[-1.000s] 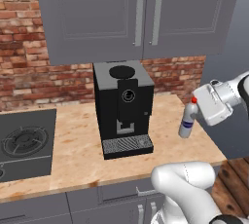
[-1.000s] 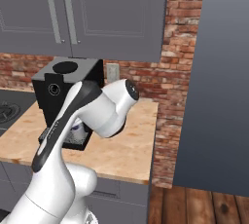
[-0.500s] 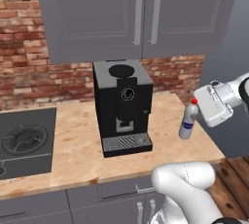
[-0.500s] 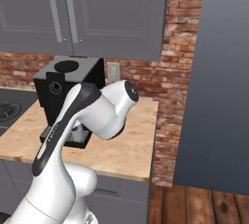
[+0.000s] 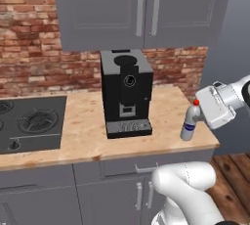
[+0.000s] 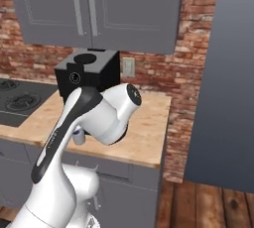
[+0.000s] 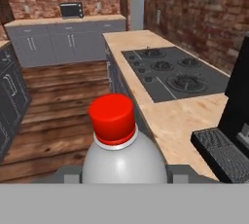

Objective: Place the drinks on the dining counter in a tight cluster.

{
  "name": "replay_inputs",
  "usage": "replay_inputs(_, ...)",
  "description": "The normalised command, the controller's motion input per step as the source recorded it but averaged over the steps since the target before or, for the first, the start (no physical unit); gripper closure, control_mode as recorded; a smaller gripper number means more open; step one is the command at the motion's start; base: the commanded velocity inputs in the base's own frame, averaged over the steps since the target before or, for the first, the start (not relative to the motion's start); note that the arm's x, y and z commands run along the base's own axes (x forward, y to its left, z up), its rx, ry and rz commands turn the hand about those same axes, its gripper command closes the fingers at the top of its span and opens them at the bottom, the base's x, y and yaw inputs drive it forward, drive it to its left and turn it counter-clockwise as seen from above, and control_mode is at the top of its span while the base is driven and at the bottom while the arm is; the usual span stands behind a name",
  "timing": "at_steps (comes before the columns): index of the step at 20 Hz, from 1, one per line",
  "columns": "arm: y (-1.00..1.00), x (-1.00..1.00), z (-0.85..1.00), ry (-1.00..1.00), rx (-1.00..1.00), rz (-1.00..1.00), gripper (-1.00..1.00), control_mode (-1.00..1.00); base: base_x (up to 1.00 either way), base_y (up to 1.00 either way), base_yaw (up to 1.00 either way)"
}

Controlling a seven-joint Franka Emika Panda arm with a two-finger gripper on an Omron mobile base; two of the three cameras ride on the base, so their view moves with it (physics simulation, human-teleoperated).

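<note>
I have the claw (image 5: 199, 117) closed on the small pale grey bottle with the red cap (image 5: 190, 122), which is held up in the air, to the right of the black coffee machine (image 5: 125, 92). I judge this bottle light, stiff and a little slippery, so the hold on its body below the cap seems the safest place. Whether there is liquid inside, I cannot tell.

The bottle (image 5: 189, 126) looks like smooth pale grey plastic with a glossy red cap (image 7: 112, 116). The counter (image 5: 83, 131) is light speckled wood, matt. The coffee machine (image 5: 126, 92) is matt black plastic, the stove (image 5: 29, 123) dark matt metal. The wall (image 5: 29, 38) is rough red brick; the floor (image 7: 53, 116) is dark wood planks.
</note>
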Motion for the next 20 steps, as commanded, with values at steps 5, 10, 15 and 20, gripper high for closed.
replay_inputs(5,0.00,0.00,0.00,0.00,0.00,0.00,1.00,1.00,-0.14,0.00,0.30)
replay_inputs(10,0.00,0.00,0.00,0.00,0.00,0.00,1.00,1.00,-0.53,0.00,0.42)
replay_inputs(15,0.00,0.00,0.00,0.00,0.00,0.00,1.00,1.00,-0.45,0.00,0.48)
replay_inputs(20,0.00,0.00,0.00,0.00,0.00,0.00,1.00,1.00,-0.13,-0.06,0.56)
